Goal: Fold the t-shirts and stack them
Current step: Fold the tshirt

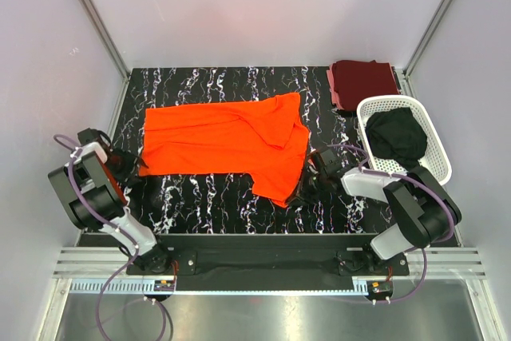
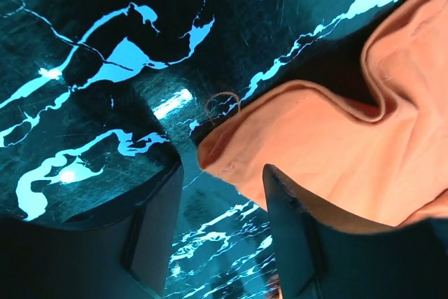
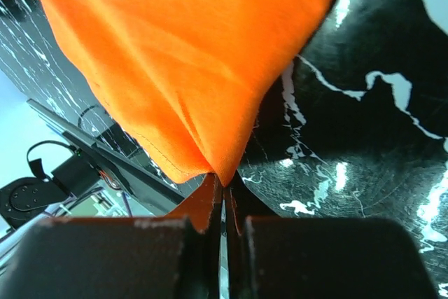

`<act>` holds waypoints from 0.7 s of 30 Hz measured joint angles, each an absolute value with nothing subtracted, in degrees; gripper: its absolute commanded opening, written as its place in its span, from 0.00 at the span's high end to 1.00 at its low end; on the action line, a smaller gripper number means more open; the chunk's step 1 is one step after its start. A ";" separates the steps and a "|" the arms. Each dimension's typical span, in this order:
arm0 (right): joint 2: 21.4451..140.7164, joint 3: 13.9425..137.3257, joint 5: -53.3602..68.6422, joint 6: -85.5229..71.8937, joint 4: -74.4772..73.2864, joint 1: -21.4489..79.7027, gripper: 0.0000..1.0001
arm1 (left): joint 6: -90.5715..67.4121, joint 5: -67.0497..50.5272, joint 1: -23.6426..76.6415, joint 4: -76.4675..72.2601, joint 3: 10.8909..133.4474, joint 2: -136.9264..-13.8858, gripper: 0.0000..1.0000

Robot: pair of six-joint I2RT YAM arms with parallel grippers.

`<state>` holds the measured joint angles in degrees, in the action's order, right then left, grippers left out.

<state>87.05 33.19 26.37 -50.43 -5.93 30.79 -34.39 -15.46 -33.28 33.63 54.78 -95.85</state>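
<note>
The bright orange t-shirt (image 1: 231,143) lies spread across the black marbled table (image 1: 207,197), partly folded on its right side. My left gripper (image 1: 126,167) is open at the shirt's near left corner; in the left wrist view that corner (image 2: 231,155) sits between the fingers (image 2: 290,208). My right gripper (image 1: 310,172) is shut on the orange shirt's right edge; in the right wrist view the cloth (image 3: 189,61) runs into the closed jaws. The dark maroon t-shirt (image 1: 363,83) lies folded at the back right. The black t-shirt (image 1: 397,134) is bundled in the basket.
A white perforated basket (image 1: 429,137) stands at the right edge of the table, beside my right arm. Pale walls enclose the table on the left, back and right. A metal rail (image 1: 263,265) runs along the near edge.
</note>
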 measured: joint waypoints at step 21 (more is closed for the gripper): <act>83.00 50.57 24.43 -42.87 -25.17 23.83 1.00 | -38.00 -12.78 -30.26 36.32 63.53 -97.12 1.00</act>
<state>83.00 50.57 24.43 -42.87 -25.17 23.83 -38.00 -12.78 -30.26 36.32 63.53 -97.12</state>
